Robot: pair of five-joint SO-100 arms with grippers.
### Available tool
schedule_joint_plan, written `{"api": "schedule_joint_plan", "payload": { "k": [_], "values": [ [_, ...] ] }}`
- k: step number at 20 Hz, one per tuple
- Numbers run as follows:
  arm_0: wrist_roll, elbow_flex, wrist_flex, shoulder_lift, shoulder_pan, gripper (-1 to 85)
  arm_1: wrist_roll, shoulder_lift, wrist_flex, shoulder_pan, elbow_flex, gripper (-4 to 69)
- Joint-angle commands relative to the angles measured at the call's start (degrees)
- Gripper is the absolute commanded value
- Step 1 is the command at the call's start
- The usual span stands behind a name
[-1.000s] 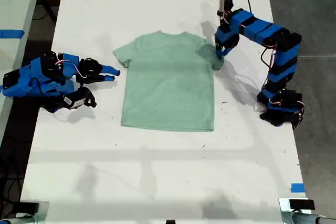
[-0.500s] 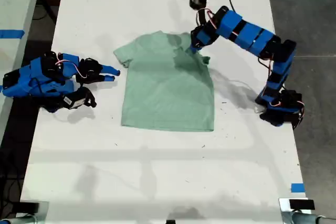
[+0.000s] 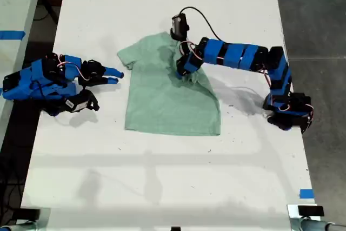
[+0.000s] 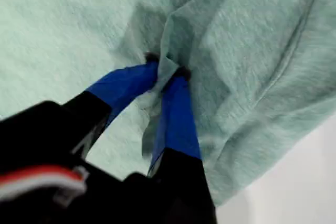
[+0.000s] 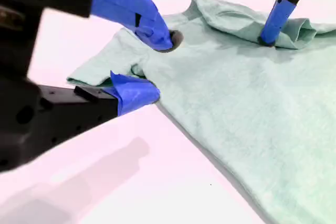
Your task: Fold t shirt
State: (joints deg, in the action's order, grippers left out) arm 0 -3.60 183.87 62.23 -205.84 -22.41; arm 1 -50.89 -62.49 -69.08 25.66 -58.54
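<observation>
Mint t shirt [image 3: 172, 98], one, on worktop [image 3: 162, 177]; my first end effector [image 4: 167, 75] pinches its sleeve, my second end effector [image 5: 157, 64] spread apart beside it.

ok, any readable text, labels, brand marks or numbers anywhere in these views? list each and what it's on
A white label, too small to read.
The t shirt is plain, with no print or tag showing.
My first gripper and my second gripper carry blue tape, and the second has the label on its black part.
The table is unmarked; the blue tape pieces at the exterior view's edges are blank.
</observation>
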Motion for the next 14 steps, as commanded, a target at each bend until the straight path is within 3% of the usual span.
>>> {"api": "schedule_joint_plan", "payload": {
  "k": [1,5,10,11,12,14],
  "values": [
    [0.4,0.6,-0.6,-0.5,-0.4,12.7,0.0,-1.5,0.9,-1.6,3.4,21.3],
    [0.4,0.6,-0.6,-0.5,-0.4,12.7,-0.2,-13.3,-7.7,0.9,4.0,15.1],
    [0.4,0.6,-0.6,-0.5,-0.4,12.7,2.0,-41.5,-23.0,4.8,-7.3,13.4],
    [0.4,0.6,-0.6,-0.5,-0.4,12.7,2.5,-49.0,-23.6,4.3,-13.1,12.1],
    [0.4,0.6,-0.6,-0.5,-0.4,12.7,3.4,-56.6,-23.4,3.5,-20.3,2.1],
    [0.4,0.6,-0.6,-0.5,-0.4,12.7,5.7,-73.2,-18.4,1.8,-40.9,0.8]
  ]
}}
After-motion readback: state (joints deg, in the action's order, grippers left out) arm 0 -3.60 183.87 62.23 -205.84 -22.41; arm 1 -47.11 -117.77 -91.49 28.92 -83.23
